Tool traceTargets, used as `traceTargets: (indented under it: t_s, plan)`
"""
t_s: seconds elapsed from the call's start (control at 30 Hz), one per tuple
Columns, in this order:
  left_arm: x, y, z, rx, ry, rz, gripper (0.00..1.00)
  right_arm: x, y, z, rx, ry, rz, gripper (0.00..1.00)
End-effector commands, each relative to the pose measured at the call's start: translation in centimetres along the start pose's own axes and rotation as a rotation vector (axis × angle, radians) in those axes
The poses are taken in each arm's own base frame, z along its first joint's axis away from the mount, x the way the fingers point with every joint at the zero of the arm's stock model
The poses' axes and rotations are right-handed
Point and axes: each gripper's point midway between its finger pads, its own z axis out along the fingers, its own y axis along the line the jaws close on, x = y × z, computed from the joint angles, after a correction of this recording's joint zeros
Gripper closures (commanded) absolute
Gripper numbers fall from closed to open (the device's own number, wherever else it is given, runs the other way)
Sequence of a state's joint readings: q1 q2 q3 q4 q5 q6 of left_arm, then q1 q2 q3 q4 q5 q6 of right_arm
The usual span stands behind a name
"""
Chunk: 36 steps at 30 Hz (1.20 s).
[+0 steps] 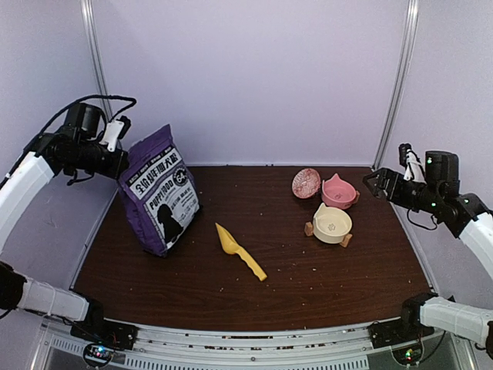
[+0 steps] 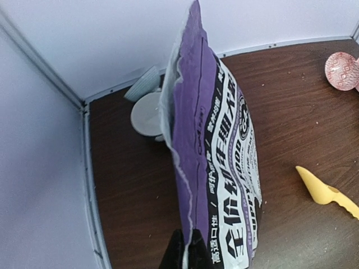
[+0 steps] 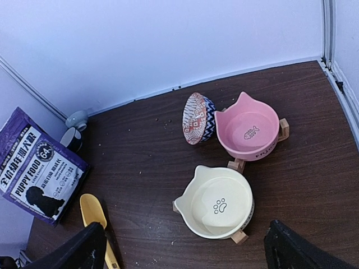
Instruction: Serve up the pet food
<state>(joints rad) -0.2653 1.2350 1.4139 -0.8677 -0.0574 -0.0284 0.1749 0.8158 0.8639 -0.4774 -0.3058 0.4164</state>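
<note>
A purple printed bag (image 1: 159, 193) stands upright at the table's left. My left gripper (image 1: 123, 162) is shut on its torn top edge; in the left wrist view the two black fingertips (image 2: 188, 249) pinch that edge of the bag (image 2: 219, 157). The pet food is hidden. A yellow scoop (image 1: 240, 250) lies on the table in the middle. My right gripper (image 1: 373, 183) hangs open above the right side, its fingers (image 3: 78, 249) spread wide over a cream paw-print bowl (image 3: 219, 204), touching nothing.
A pink cat-eared bowl (image 1: 339, 191) on a wooden stand sits behind the cream bowl (image 1: 332, 223). A red patterned bowl (image 1: 306, 183) leans on its edge beside the pink one. Grey cups (image 2: 147, 112) stand behind the bag in the back left corner. Crumbs dot the table.
</note>
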Motion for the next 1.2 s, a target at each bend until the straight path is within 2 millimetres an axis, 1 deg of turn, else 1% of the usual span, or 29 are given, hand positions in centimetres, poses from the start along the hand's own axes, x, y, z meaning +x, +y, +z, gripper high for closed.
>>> traceTargets:
  t_s: [0.0, 0.07, 0.1, 0.2, 0.23, 0.4, 0.47, 0.57, 0.67, 0.7, 0.77, 0.87, 0.97, 1.03, 1.07, 1.13, 1.17]
  plan:
    - [-3.1, 4.1, -8.0, -0.200, -0.206, -0.087, 1.00, -0.1, 1.0, 0.3, 0.053, -0.001, -0.057, 0.00]
    - [-2.6, 3.3, -8.7, -0.154, -0.195, -0.082, 1.00, 0.1, 1.8, 0.7, 0.050, -0.002, -0.073, 0.00]
    - [-2.6, 2.1, -9.0, -0.083, -0.203, -0.069, 1.00, 0.1, 2.3, 0.9, 0.041, -0.001, -0.079, 0.00]
    - [-2.3, -1.9, -9.5, 0.136, -0.244, -0.025, 1.00, 0.2, 3.8, 1.8, 0.014, 0.014, -0.081, 0.00]
    - [-1.9, -3.4, -9.5, 0.209, -0.247, -0.012, 1.00, 0.2, 4.4, 2.1, 0.005, 0.019, -0.080, 0.00]
    - [-0.7, -11.0, -10.7, 0.569, -0.288, 0.000, 1.00, 0.6, 7.1, 3.6, -0.049, 0.026, -0.048, 0.00]
    - [-0.1, -13.7, -11.1, 0.672, -0.295, -0.005, 1.00, 1.0, 8.5, 4.0, -0.085, 0.026, -0.030, 0.00]
    - [1.3, -17.2, -11.6, 0.752, -0.275, 0.030, 1.00, 1.6, 10.3, 4.3, -0.123, 0.024, -0.006, 0.00]
    - [2.2, -20.5, -11.4, 0.806, -0.235, 0.048, 1.00, 2.9, 12.3, 4.2, -0.180, 0.034, 0.018, 0.00]
    - [2.4, -22.0, -11.9, 0.838, -0.231, 0.061, 1.00, 3.4, 13.0, 4.1, -0.204, 0.036, 0.026, 0.00]
    - [2.4, -24.4, -12.4, 0.876, -0.242, 0.083, 1.00, 4.3, 14.0, 4.1, -0.239, 0.041, 0.061, 0.00]
    - [2.5, -27.5, -13.1, 0.939, -0.248, 0.100, 1.00, 6.1, 15.8, 4.0, -0.296, 0.062, 0.094, 0.00]
    - [2.7, -29.4, -13.2, 0.983, -0.232, 0.105, 1.00, 7.4, 17.9, 4.1, -0.320, 0.091, 0.087, 0.00]
    - [2.6, -29.7, -13.2, 0.986, -0.229, 0.111, 1.00, 8.1, 18.9, 4.3, -0.313, 0.111, 0.065, 0.00]
    - [2.5, -29.6, -13.1, 0.976, -0.230, 0.108, 0.98, 8.4, 19.2, 4.5, -0.308, 0.119, 0.054, 0.00]
    - [2.1, -29.0, -12.9, 0.934, -0.240, 0.094, 0.79, 8.6, 19.8, 4.7, -0.303, 0.126, 0.034, 0.00]
    - [1.6, -28.5, -12.9, 0.908, -0.250, 0.083, 0.74, 8.5, 20.0, 4.7, -0.302, 0.126, 0.031, 0.00]
